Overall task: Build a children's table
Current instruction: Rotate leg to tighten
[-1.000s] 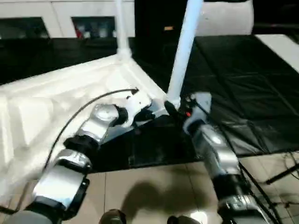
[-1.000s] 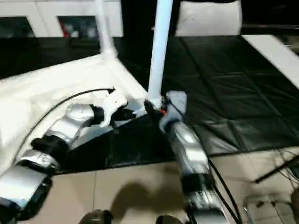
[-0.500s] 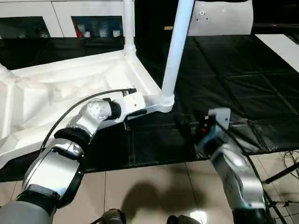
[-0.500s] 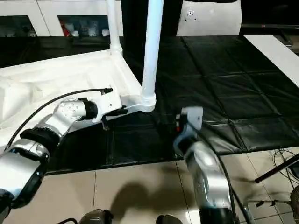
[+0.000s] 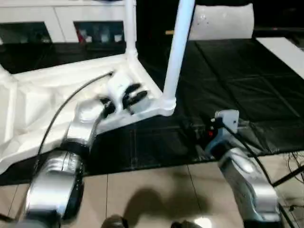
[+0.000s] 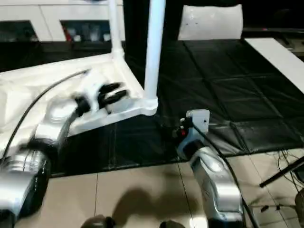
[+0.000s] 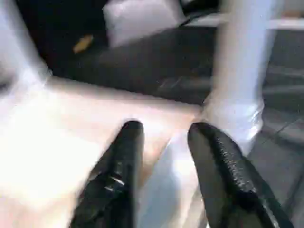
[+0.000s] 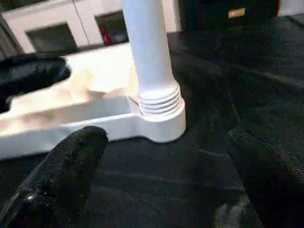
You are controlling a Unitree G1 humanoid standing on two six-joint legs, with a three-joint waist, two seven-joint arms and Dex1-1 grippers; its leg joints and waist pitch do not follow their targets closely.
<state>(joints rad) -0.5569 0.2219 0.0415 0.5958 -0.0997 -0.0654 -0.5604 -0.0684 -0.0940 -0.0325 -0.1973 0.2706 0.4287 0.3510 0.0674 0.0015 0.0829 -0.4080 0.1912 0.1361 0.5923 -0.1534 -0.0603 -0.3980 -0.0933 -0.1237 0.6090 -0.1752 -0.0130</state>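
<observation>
The children's table (image 5: 57, 95) lies upside down on the black mat, a white top with ribbed underside. Two white legs stand upright in its corner sockets, the near leg (image 5: 176, 47) and the far leg (image 5: 129, 28). My left gripper (image 5: 134, 96) hovers just over the table's near rim beside the near leg, open, with nothing held; the left wrist view looks past its fingers (image 7: 126, 156) at the rim and leg base. My right gripper (image 8: 166, 180) is open wide, a short way in front of the near leg's threaded base (image 8: 159, 102), touching nothing.
A white cabinet with glass doors (image 5: 57, 23) runs along the back. A flat white panel (image 5: 221, 21) leans behind the near leg. The black mat (image 5: 237, 80) spreads to the right; tiled floor (image 5: 142, 190) lies in front. Cables and a stand leg (image 5: 289, 173) sit at the right.
My left gripper opened, let go of the table rim and lifted above it. My right gripper left the near leg's base and drew back toward me, fully open.
</observation>
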